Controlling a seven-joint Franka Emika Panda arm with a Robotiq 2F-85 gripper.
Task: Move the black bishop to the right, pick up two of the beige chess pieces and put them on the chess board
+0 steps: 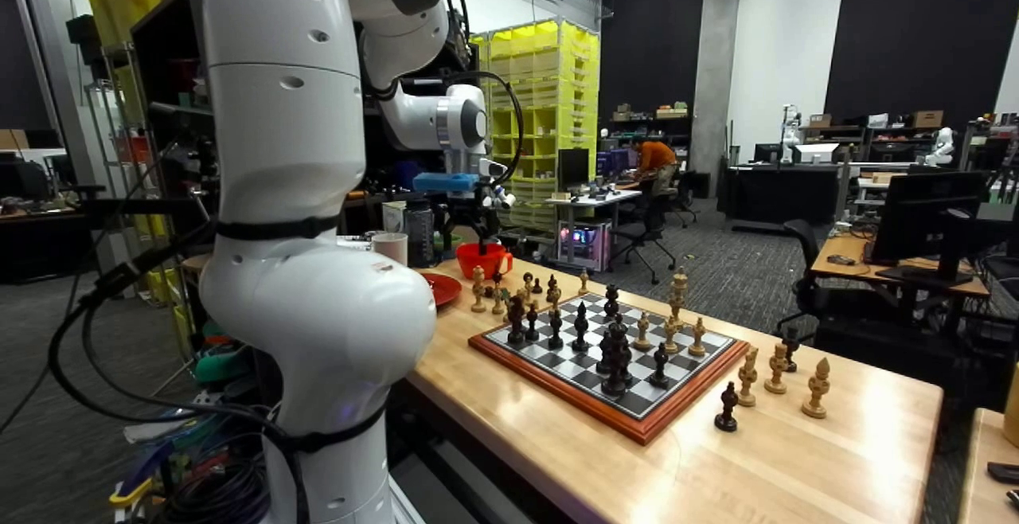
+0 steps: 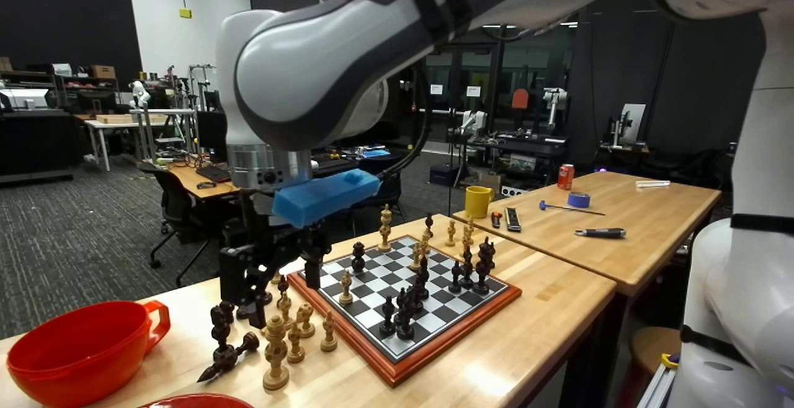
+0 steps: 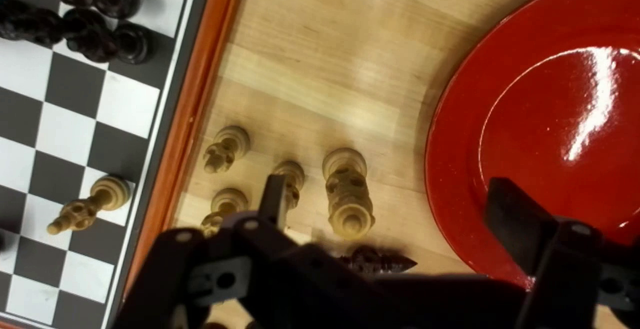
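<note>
My gripper (image 3: 387, 189) is open and empty, its fingers spread above the table beside the board; it also shows in both exterior views (image 1: 483, 241) (image 2: 285, 296). A tall beige chess piece (image 3: 350, 194) stands upright below, between the fingers in the wrist view, also seen in an exterior view (image 2: 276, 355). More beige pieces (image 3: 227, 149) (image 2: 329, 332) stand beside it near the board's edge. A black pointed piece (image 3: 372, 260) (image 2: 224, 358) lies on its side; I cannot tell which black piece is the bishop. The chess board (image 3: 197, 79) (image 1: 557, 385) (image 2: 397, 368) bears several black and beige pieces.
A red plate (image 3: 455, 119) (image 1: 443, 288) lies beside the loose pieces. A red bowl with a handle (image 2: 80, 349) (image 1: 478, 261) stands near the gripper. Beige and black pieces (image 1: 817, 389) (image 1: 726, 408) stand beyond the board's far side. A second table (image 2: 626, 209) holds tools and a yellow mug (image 2: 476, 202).
</note>
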